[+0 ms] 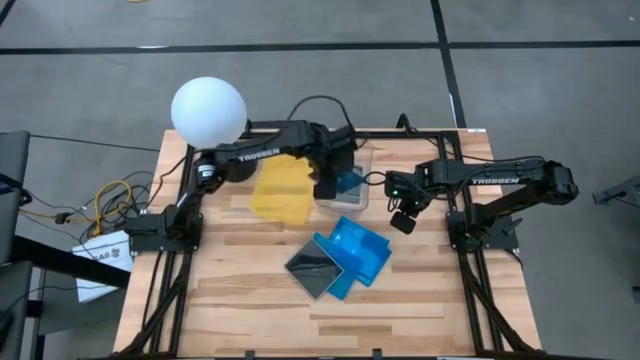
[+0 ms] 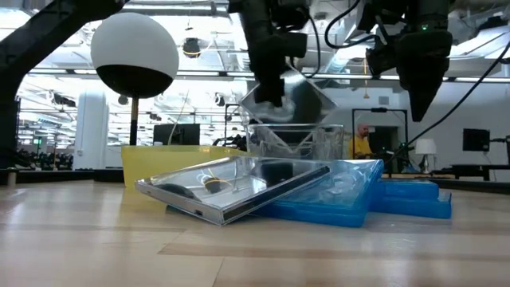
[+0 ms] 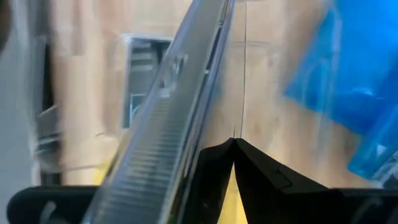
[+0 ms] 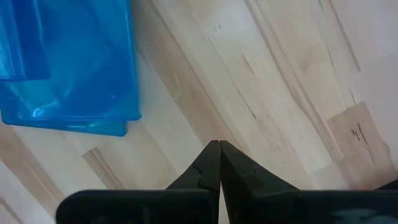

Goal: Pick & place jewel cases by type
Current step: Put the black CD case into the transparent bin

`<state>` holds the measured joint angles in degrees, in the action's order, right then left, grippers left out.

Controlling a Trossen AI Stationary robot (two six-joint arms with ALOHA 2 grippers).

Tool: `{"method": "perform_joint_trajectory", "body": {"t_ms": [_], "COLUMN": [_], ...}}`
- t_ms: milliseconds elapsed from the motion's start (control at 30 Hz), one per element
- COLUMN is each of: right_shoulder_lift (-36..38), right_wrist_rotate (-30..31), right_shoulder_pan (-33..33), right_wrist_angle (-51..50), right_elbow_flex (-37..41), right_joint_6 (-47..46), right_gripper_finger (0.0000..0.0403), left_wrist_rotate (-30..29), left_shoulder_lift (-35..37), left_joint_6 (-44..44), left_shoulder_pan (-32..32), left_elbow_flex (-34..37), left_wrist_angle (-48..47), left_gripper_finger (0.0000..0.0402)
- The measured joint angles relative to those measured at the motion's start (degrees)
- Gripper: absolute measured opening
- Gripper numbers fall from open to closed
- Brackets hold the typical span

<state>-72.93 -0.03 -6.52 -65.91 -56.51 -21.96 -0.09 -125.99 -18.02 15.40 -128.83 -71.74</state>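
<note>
My left gripper (image 1: 328, 186) reaches over the flat yellow tray (image 1: 280, 190) and is shut on a clear jewel case (image 2: 291, 100), which hangs above the clear container (image 2: 323, 142). Something clear/grey shows inside that container (image 1: 350, 182). On the table's middle lies a pile. A clear/grey jewel case (image 1: 315, 268) leans with one edge on the wood and its other side up on several blue jewel cases (image 1: 358, 250). My right gripper (image 1: 404, 222) hovers shut above bare wood to the right of the pile, touching nothing. My left gripper pinches the clear jewel case between its two fingers at the case's upper edge (image 2: 275, 97), coming from above and slanting down. The case hangs below the fingers, tipped onto a corner, lifted clear of the container. In the wrist view its ribbed edge (image 3: 168, 124) runs slantwise past the fingers.
A white ball (image 1: 208, 110) on a stand sits at the table's far left corner. Cables (image 1: 110, 200) and papers lie off the table's left edge. Bare wood stretches along the near edge (image 1: 320, 325). A person (image 2: 362, 139) stands far off in the room.
</note>
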Motion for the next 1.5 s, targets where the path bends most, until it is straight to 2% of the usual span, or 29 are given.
{"method": "perform_joint_trajectory", "body": {"t_ms": [133,333,467,633,767,933,1300,1433,1500], "right_shoulder_lift": [0.0,0.0,1.1,3.6,3.8,-0.4,-11.3,-13.8,-15.6], "right_wrist_rotate": [-0.1,-0.1,-0.1,-0.1,-2.5,-6.2,-6.2,-7.0,-7.1], "right_shoulder_pan": [0.0,0.0,0.1,-0.4,-1.2,-1.4,-1.9,-1.9,-1.9], "right_wrist_angle": [0.4,0.8,3.9,10.6,17.5,22.8,28.5,27.6,23.3], "right_elbow_flex": [0.0,0.0,-0.6,-2.7,-2.9,-2.9,-2.9,-3.5,-4.3], "right_joint_6": [0.0,0.0,-0.3,-1.6,-3.3,-3.4,1.1,3.2,5.1], "right_gripper_finger": [0.0,0.0,0.0,0.0,0.0,0.0,0.0,0.0,0.0], "left_wrist_rotate": [1.0,0.8,-2.4,-5.3,-8.1,-9.4,-11.6,-11.7,-11.7], "left_shoulder_lift": [-0.1,-1.2,-1.8,-1.6,0.7,3.6,9.6,9.6,9.6], "left_joint_6": [-1.0,-4.8,-4.8,-2.4,0.2,2.5,6.3,6.8,6.9], "left_shoulder_pan": [1.5,-0.1,-0.7,0.6,2.6,4.6,6.8,6.7,6.7], "left_elbow_flex": [0.0,0.4,-0.6,-6.3,-6.0,-5.9,-6.0,-5.9,-5.9], "left_wrist_angle": [-3.6,-5.9,-6.2,-6.2,-5.6,-7.6,-6.3,-6.9,-7.3], "left_gripper_finger": [0.0084,0.0084,0.0084,0.0084,0.0084,0.0084,0.0084,0.0084,0.0084]}}
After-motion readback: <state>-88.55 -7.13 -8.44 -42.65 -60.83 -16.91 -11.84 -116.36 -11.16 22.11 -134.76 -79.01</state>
